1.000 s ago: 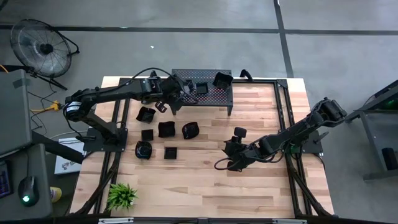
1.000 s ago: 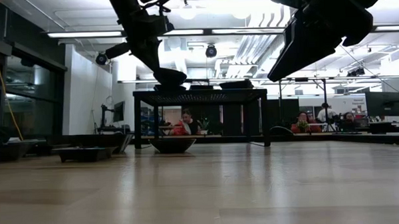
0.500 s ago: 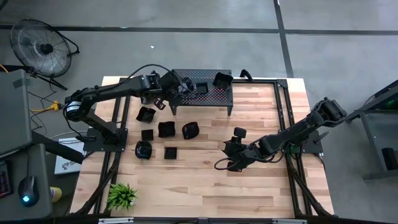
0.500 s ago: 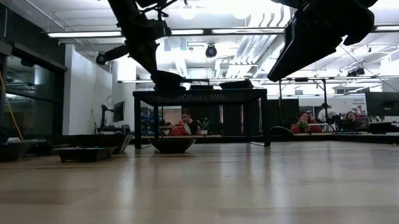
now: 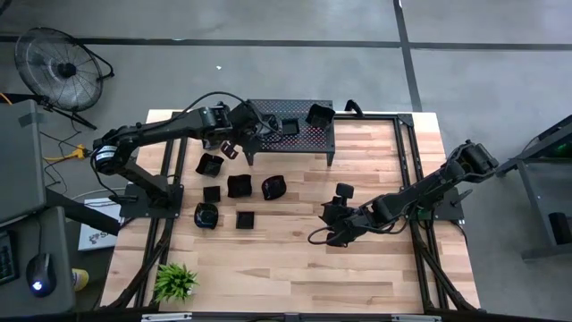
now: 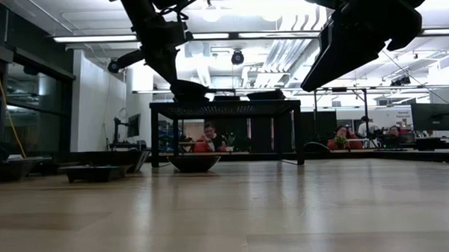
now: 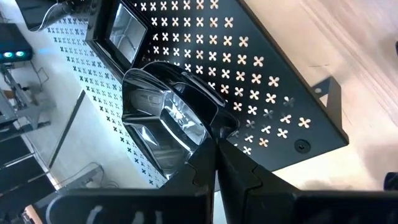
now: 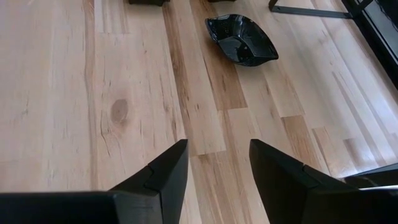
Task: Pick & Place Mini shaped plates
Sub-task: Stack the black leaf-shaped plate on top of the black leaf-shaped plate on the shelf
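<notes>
Mini shaped plates [image 5: 239,186]: six loose on the bare table between the stand and the table's left edge.
Plate nearest the right gripper: lobed, glossy, resting flat, well apart from the fingers.
Right gripper [image 5: 332,229]: near the table's centre, above bare boards, jaws spread and gripping nothing.
Held plate [image 7: 163,114]: pinched at its rim, tilted over the stand's left end.
Left gripper [image 7: 216,163]: clenched on that rim.
Stand [image 5: 315,137]: black perforated, by the far edge; two plates on top (others possibly hidden by the arm).
Plant [image 5: 175,281]: near left corner.
Writing: none legible.
</notes>
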Motion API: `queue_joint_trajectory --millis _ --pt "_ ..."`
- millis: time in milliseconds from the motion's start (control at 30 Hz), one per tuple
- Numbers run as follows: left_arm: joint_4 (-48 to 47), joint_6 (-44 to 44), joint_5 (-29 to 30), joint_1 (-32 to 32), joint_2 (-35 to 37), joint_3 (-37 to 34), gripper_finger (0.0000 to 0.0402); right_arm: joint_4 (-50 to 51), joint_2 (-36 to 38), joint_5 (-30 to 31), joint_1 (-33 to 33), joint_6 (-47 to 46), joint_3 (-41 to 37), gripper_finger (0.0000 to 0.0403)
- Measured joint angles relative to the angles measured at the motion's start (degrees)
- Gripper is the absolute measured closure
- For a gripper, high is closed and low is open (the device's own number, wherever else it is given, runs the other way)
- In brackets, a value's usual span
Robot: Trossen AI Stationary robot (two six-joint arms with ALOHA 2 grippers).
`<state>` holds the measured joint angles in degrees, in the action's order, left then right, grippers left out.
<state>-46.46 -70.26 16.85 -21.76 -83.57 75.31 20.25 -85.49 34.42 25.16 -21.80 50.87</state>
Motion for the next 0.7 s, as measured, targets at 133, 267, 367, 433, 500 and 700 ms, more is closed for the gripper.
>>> queue_joint_trajectory --millis 133,267,367,433,500,700 --pt "0.01 0.0 0.01 0.0 0.0 0.0 0.0396 0.0 0.0 -0.25 0.01 0.0 0.0 0.0237" --pt "0.01 0.0 0.01 0.0 0.0 0.0 0.0396 0.0 0.0 -0.23 0.01 0.02 0.0 0.0242" --pt "0.03 0.0 0.04 0.0 0.0 0.0 0.0396 0.0 0.0 -0.23 0.0 0.26 0.0 0.024" --pt "0.03 0.01 0.07 0.0 0.0 0.0 0.0396 0.0 0.0 -0.23 0.0 0.26 0.0 0.0238" --pt "0.05 0.02 0.08 0.0 0.0 0.0 0.0396 0.0 0.0 -0.23 0.01 0.26 0.0 0.0237" --pt "0.09 0.02 0.12 0.0 0.0 0.0 0.0395 0.0 0.0 -0.21 -0.01 0.26 0.0 0.0238"
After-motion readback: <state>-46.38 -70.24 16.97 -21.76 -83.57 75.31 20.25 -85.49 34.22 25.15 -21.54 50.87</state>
